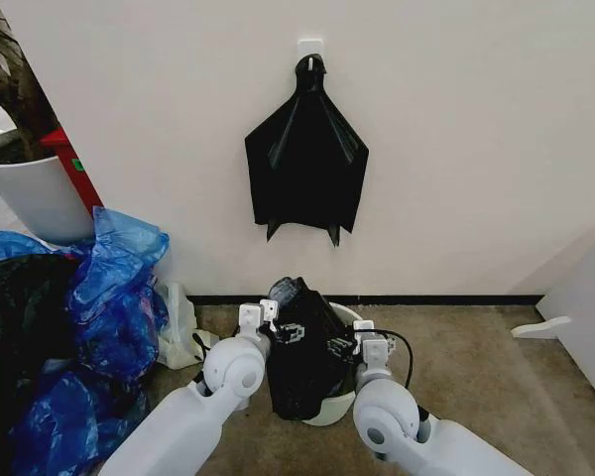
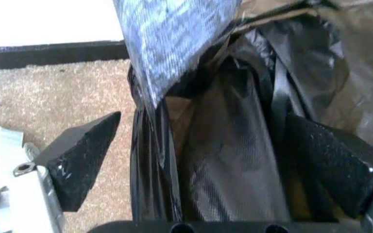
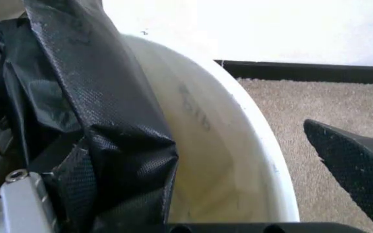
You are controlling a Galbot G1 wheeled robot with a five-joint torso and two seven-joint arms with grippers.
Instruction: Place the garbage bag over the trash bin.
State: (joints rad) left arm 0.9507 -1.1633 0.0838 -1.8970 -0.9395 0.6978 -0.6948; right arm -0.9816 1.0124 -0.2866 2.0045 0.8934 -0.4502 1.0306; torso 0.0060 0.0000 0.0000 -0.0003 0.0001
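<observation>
My left fingers (image 1: 269,315) are spread wide with the garbage bag (image 1: 302,362) hanging between them, one pad (image 2: 83,162) standing clear of the film and the other (image 2: 329,165) lying against it. My right fingers (image 1: 362,337) are also parted, one (image 3: 76,189) wrapped in the black film inside the trash bin (image 1: 339,407) and the other (image 3: 358,160) outside its rim over the carpeted floor (image 1: 476,367). The bag drapes down across the bin's front, below the black fan-shaped bundle (image 1: 306,154) hanging on the wall.
</observation>
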